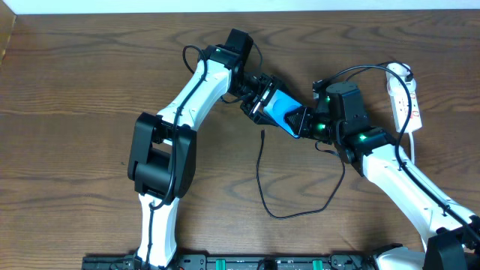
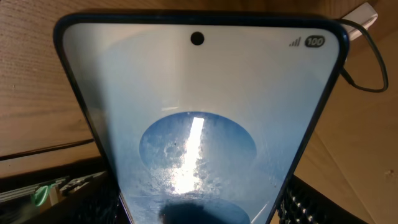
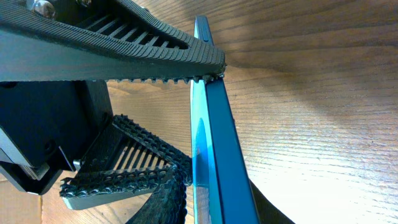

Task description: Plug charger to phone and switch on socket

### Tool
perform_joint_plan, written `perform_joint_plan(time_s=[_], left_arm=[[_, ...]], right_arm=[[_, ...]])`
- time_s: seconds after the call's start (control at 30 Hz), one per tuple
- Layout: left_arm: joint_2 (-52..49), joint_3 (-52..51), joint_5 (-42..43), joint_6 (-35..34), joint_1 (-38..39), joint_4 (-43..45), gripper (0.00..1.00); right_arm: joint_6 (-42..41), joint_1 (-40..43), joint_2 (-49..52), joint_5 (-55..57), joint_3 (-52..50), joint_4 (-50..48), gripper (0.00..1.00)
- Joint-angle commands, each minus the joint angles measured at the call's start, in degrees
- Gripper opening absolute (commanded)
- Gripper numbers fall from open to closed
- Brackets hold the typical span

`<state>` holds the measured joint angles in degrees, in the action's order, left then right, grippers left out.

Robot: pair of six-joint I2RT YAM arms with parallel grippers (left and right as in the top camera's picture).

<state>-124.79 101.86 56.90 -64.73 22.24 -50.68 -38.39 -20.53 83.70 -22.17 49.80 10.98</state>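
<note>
Brown wood-grain table [image 1: 67, 187]

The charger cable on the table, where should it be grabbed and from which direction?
Just behind the small plug tip of the charger cable, from straight above, fingers across it. That end lies free and flat on the table, straight for a stretch, clear of the phone.

A wooden table [image 1: 75, 75] filled nearly the whole overhead view, its top dark brown with fine grain running left to right and a few darker streaks. Beyond its far edge ran a narrow pale strip [image 1: 150, 6], widening into a light wedge at the far left corner; whether that was wall or floor could not be told. Seen close from the right wrist, the wood looked a warmer tan, and a bright patch of light [image 3: 348, 186] lay on it beside a soft shadow.
</note>
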Motion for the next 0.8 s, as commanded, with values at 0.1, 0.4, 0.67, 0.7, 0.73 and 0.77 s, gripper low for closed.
perform_joint_plan(time_s=[0.1, 0.4, 0.67, 0.7, 0.73, 0.77], left_arm=[[2.8, 0.2, 2.4, -0.7, 0.0, 0.0, 0.07], [2.8, 0.2, 2.4, -0.7, 0.0, 0.0, 0.07], [2.8, 0.2, 2.4, -0.1, -0.5, 0.1, 0.14], [2.8, 0.2, 2.5, 0.7, -0.8, 0.5, 0.17], [2.8, 0.2, 2.7, 1.4, -1.1, 0.9, 0.25], [2.8, 0.2, 3.5, 2.5, -1.5, 1.4, 0.34]], right_arm=[[0.1, -0.6, 0.0, 0.2, 1.0, 0.0, 0.14], [0.1, -0.6, 0.0, 0.9, 1.0, -0.1, 0.01], [0.3, 0.2, 0.0, 4.8, 1.0, -0.3, 0.01], [0.3, 0.5, 0.0, 5.2, 1.0, -0.3, 0.01], [0.3, 0.9, 0.0, 5.4, 1.0, -0.3, 0.01], [0.3, 1.5, 0.0, 5.6, 1.0, -0.3, 0.01]])
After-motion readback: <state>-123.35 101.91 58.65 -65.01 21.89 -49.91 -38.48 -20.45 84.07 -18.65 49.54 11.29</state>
